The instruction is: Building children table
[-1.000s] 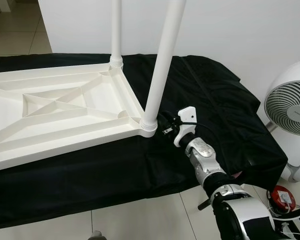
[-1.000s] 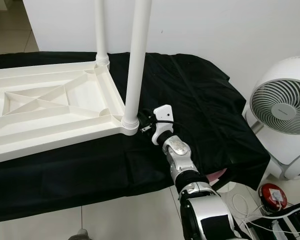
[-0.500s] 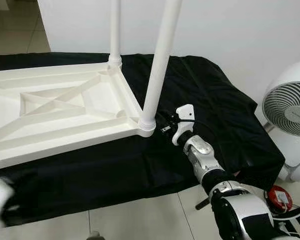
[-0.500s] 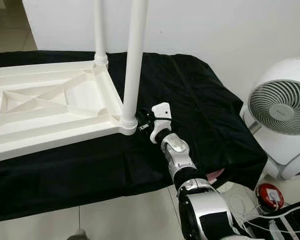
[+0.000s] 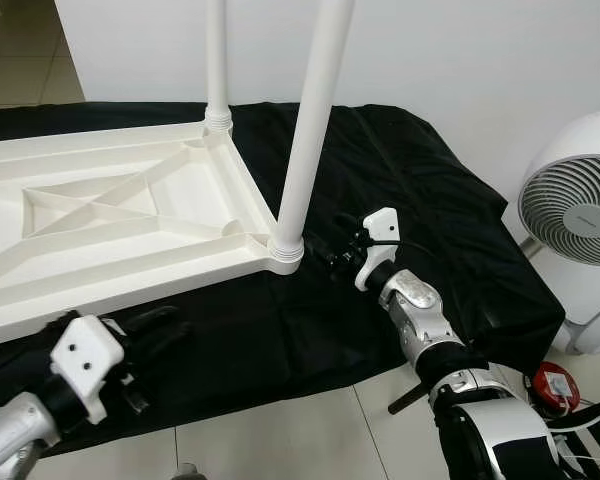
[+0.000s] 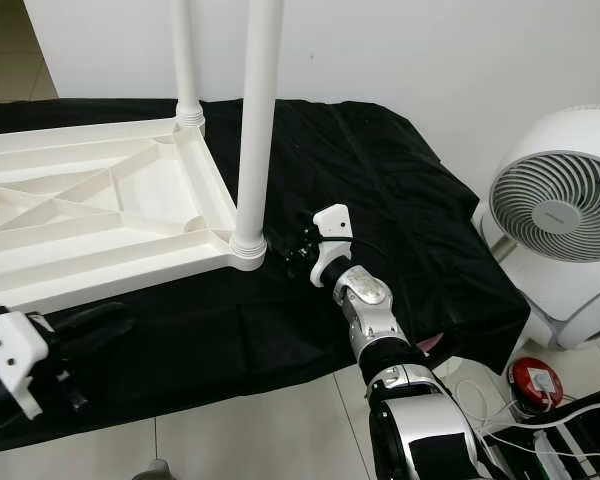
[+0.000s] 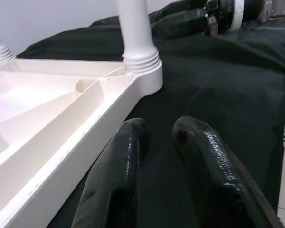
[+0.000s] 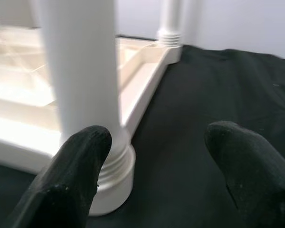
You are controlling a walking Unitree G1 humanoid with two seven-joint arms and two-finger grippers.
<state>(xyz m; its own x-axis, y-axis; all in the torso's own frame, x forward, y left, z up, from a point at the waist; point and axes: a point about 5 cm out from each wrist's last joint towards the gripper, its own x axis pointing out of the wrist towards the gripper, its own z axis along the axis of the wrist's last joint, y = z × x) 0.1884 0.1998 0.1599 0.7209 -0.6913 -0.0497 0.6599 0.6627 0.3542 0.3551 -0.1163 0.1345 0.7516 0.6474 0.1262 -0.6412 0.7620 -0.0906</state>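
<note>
A white plastic table top lies upside down on a black cloth. Two white legs stand upright in its right-hand corners: the near leg and the far leg. My right gripper hovers just right of the near leg's base, open, with its fingers wide apart and nothing between them. My left gripper is low at the cloth's front edge, near the table top's long front rim. Its fingers are slightly apart and empty.
A white floor fan stands to the right of the cloth. A small red object and cables lie on the tiled floor below it. A white wall is behind.
My left arm has moved into view at the lower left, up to the cloth's front edge. The right gripper stays by the near leg's base. The camera has shifted slightly.
</note>
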